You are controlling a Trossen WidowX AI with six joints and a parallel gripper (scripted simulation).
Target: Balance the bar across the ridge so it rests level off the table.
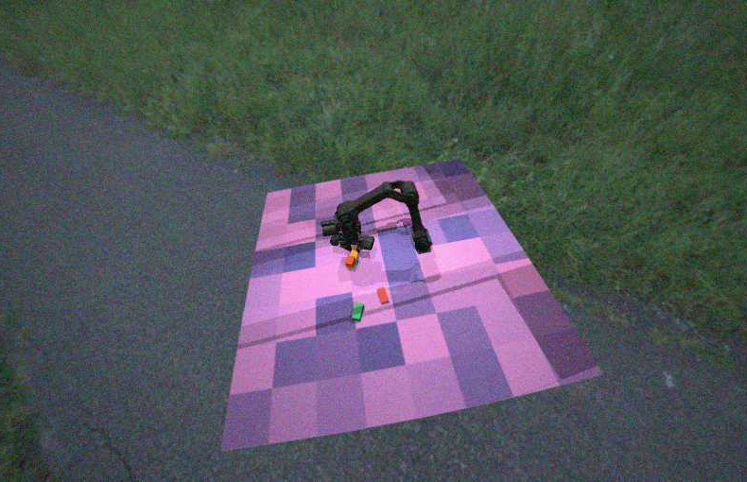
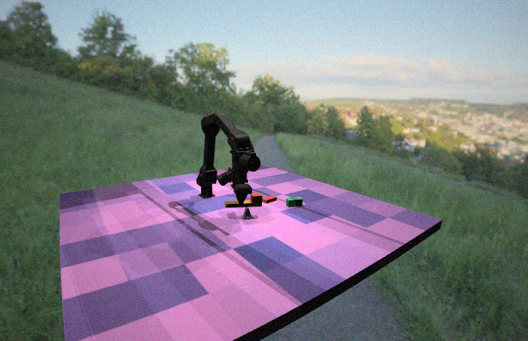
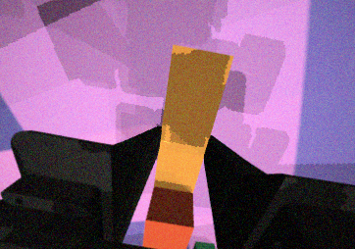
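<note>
The yellow-orange bar [image 1: 353,253] [image 2: 231,204] [image 3: 196,98] is held roughly level, off the table, with an orange-red block [image 1: 350,261] [image 2: 255,197] [image 3: 169,236] on top of one end. My gripper [image 2: 241,202] [image 3: 183,136] points down and is shut on the bar between its plain end and the block. The small dark ridge [image 2: 247,214] stands on the table directly below the bar in the exterior view. The bar's underside is very close to its peak; whether they touch I cannot tell. In the wrist view the bar hides the ridge.
A flat red block [image 1: 382,295] [image 2: 269,199] and a green block [image 1: 357,312] [image 2: 294,201] [image 3: 204,246] lie on the patchwork table [image 1: 386,397] [image 2: 152,289], off beyond the block end of the bar. The arm's base stands behind the bar in the exterior view.
</note>
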